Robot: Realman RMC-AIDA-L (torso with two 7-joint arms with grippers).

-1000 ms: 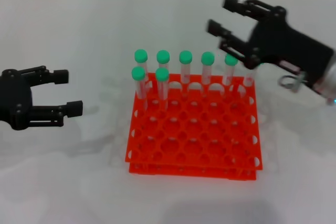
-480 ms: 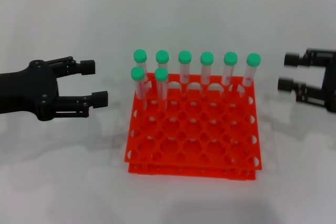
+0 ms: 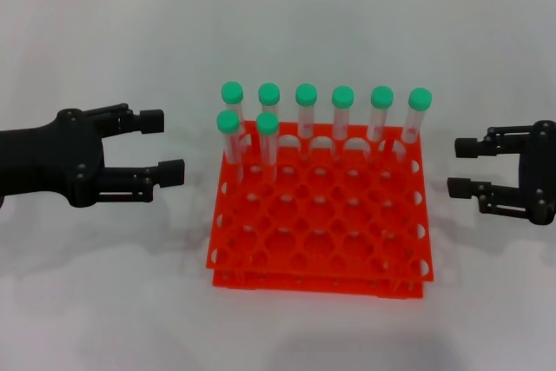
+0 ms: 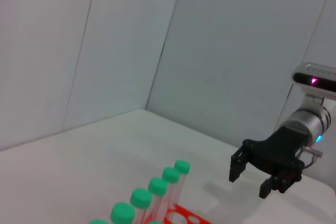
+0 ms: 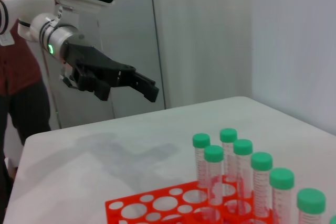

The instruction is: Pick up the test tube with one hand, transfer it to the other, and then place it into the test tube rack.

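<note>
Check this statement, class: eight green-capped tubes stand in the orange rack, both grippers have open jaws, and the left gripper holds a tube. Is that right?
One detail is wrong. The left gripper holds nothing; its jaws are open and empty beside the test tube rack, as the head view shows. The rest stands: eight green-capped tubes stand in the rack, and the right gripper is open too.

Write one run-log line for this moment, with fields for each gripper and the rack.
left gripper: open, empty, left of rack | right gripper: open, empty, right of rack | test tube rack: eight green-capped tubes upright in far rows
</note>
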